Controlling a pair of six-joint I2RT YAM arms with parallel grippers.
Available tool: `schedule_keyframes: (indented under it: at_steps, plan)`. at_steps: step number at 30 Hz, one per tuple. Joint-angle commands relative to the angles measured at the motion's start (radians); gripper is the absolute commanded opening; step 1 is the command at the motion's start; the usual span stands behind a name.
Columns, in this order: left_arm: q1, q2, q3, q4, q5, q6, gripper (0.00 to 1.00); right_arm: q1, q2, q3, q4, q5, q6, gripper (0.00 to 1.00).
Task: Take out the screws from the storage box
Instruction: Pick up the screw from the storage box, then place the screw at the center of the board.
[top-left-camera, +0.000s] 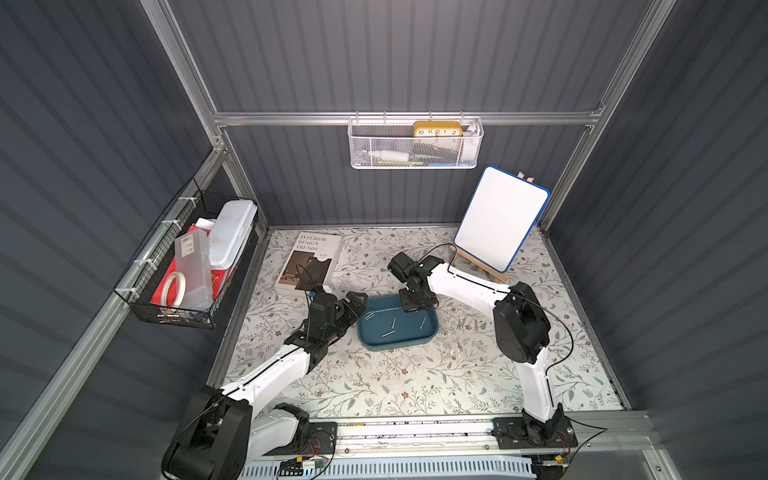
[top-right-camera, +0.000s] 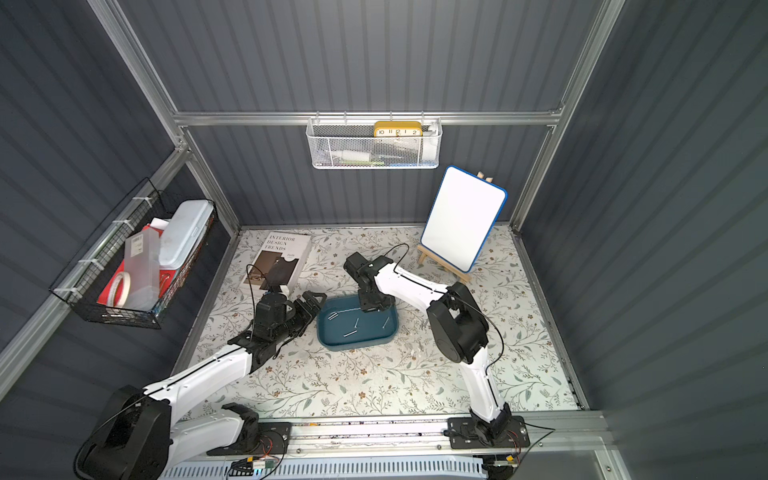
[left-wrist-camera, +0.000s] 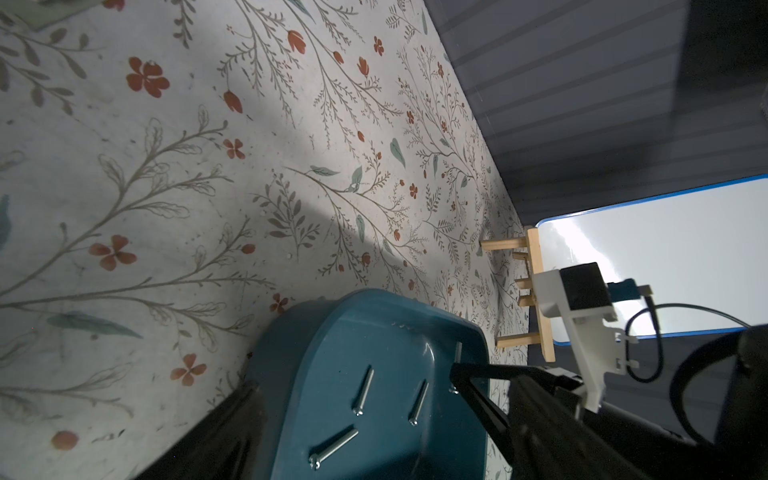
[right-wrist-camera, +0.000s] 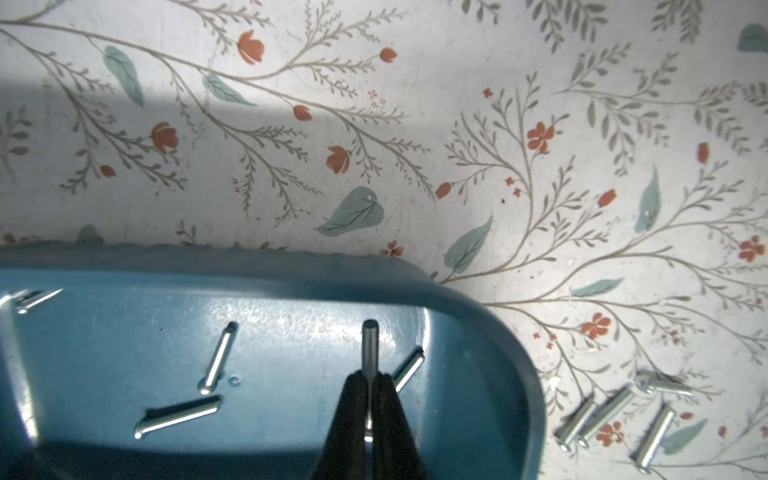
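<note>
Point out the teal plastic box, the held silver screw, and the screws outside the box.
Teal plastic storage box (right-wrist-camera: 270, 353): right wrist view, bare floor.
Held silver metal screw (right-wrist-camera: 369, 345): right wrist view, shaft.
Silver screws outside box (right-wrist-camera: 609, 415): right wrist view, one shaft.

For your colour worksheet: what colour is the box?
The box is teal-blue, clearest in the right wrist view.

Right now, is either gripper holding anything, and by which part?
The right gripper pinches one screw by its shank, one end sticking out, over the box. The left gripper is open, holding nothing.
</note>
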Motion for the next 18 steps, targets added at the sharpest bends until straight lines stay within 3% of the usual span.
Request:
schedule_keyframes:
  at_steps: [1, 9, 18]
  plan:
    - [-0.003, 0.015, 0.036, 0.003, 0.02, 0.045, 0.94, 0.006, -0.064, -0.023, -0.039, 0.029, 0.028, 0.0]
    - [-0.003, 0.051, 0.052, 0.01, 0.045, 0.064, 0.94, 0.005, -0.162, -0.083, -0.071, 0.075, 0.058, 0.0]
    - [-0.003, 0.071, 0.069, 0.01, 0.054, 0.079, 0.94, -0.018, -0.355, -0.286, -0.073, 0.128, 0.098, 0.0]
